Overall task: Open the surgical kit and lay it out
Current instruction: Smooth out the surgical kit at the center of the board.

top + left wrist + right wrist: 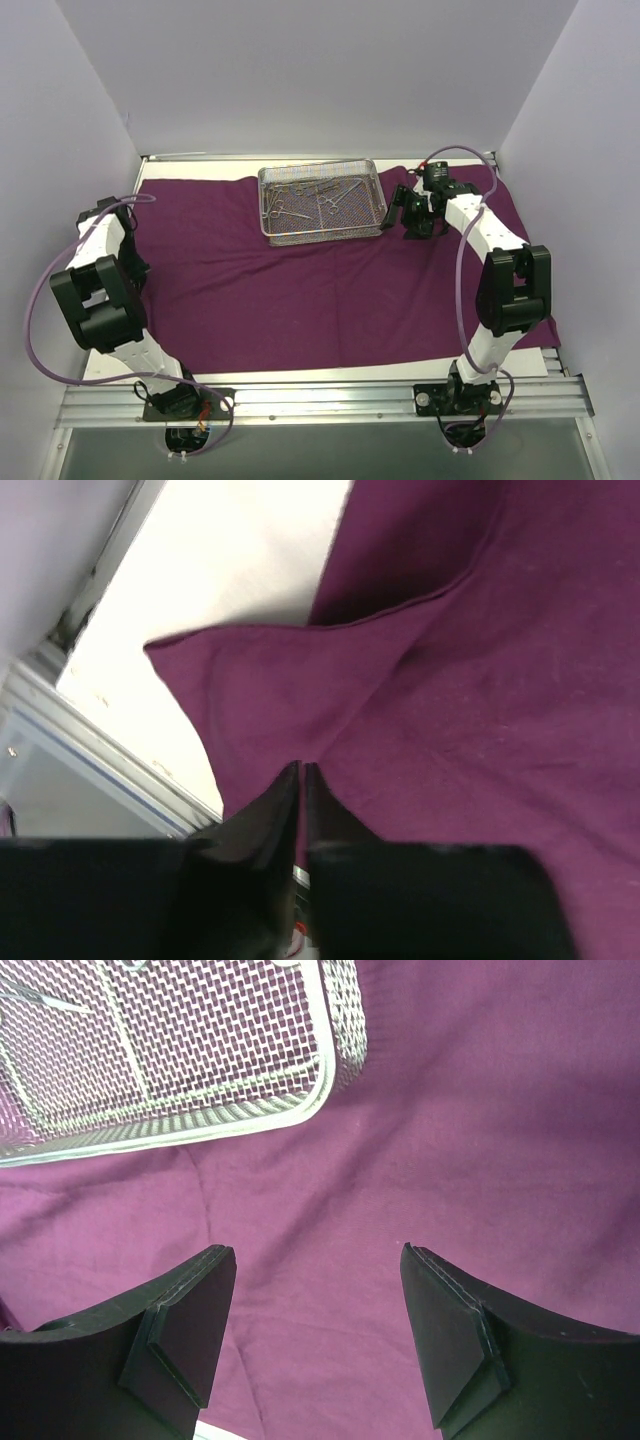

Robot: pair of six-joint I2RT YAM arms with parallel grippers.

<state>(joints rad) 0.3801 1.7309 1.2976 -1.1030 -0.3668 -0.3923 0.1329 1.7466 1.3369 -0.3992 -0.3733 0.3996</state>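
The deep-purple cloth (330, 290) lies spread flat over the table. The silver wire-mesh tray (372, 205) stands on its far middle, with several slim steel instruments (300, 198) inside. My right gripper (408, 218) is open and empty, low over the cloth just right of the tray. In the right wrist view (315, 1255) the tray's corner (330, 1080) lies ahead to the left. My left gripper (137, 262) is at the cloth's left edge. In the left wrist view (302, 770) it is shut on a pinched fold of the cloth (480, 700), with creases running from the tips.
White walls enclose the table on three sides. A metal rail (320, 400) runs along the near edge, and the bare white tabletop (220, 580) shows beyond the cloth's left edge. A purple cable (462, 240) loops beside the right arm.
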